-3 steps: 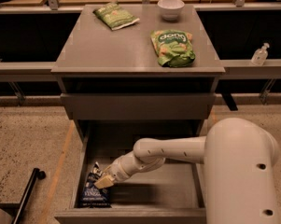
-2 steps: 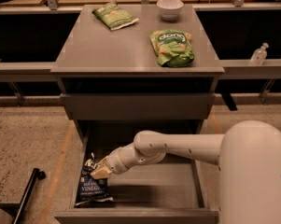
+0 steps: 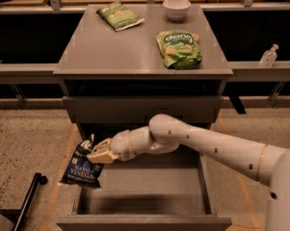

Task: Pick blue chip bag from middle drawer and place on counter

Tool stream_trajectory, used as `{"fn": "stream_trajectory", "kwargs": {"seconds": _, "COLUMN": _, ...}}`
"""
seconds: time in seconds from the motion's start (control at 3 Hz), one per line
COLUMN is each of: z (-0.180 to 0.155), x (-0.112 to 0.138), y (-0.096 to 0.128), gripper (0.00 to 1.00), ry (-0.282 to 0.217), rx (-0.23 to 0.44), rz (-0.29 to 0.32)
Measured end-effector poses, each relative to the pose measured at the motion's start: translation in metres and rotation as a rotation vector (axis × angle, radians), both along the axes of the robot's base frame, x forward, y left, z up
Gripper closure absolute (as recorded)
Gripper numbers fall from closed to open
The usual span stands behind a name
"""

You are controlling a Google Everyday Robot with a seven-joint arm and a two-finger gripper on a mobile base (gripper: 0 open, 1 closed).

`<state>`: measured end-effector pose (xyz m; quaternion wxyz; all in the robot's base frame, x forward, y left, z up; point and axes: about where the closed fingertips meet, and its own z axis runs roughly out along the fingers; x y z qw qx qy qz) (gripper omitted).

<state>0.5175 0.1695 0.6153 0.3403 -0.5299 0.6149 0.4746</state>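
Basically, the blue chip bag (image 3: pixel 81 167) was up in the air at the 9 o'clock side of the middle drawer (image 3: pixel 144 191), hanging over that drawer's left wall rather than lying on its floor. The bag sat at 8 o'clock of the gripper (image 3: pixel 92 156) and touched it. The fingers were clenched on the bag's upper right corner, near its top band, with only the thin bag between them. The bag's body drooped toward 7 o'clock from the grip, slightly tilted, white lettering facing the camera. Couldn't tell whether its bottom edge brushed the drawer wall.

The gripper was at mid-left of view, over the drawer's left side and below the shallower upper drawer front (image 3: pixel 142 109). The arm (image 3: pixel 207 141) ran in from 4 o'clock, crossing above the pulled-out drawer.

The counter (image 3: pixel 130 47) was at 12 o'clock, well apart from the bag. It carried a green snack bag (image 3: pixel 119 16) toward its 11 o'clock corner, a second green snack bag (image 3: pixel 179 48) toward 3 o'clock, and a white bowl (image 3: pixel 176 7) near its far edge. A clear bottle (image 3: pixel 269 57) stood on the ledge at 2 o'clock.
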Motion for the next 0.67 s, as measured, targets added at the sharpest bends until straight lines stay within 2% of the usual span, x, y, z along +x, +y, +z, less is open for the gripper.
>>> {"fn": "stream_trajectory", "kwargs": {"seconds": 0.33, "z": 0.057, "x": 0.001, "y": -0.021, "gripper": 1.0, "ry": -0.052, "rx": 0.07, "rz": 0.023}}
{"fn": "stream_trajectory", "kwargs": {"seconds": 0.67, "z": 0.141, "x": 0.027, "y": -0.065, "gripper": 1.0, "ry": -0.123, "rx": 0.06, "rz": 0.029}}
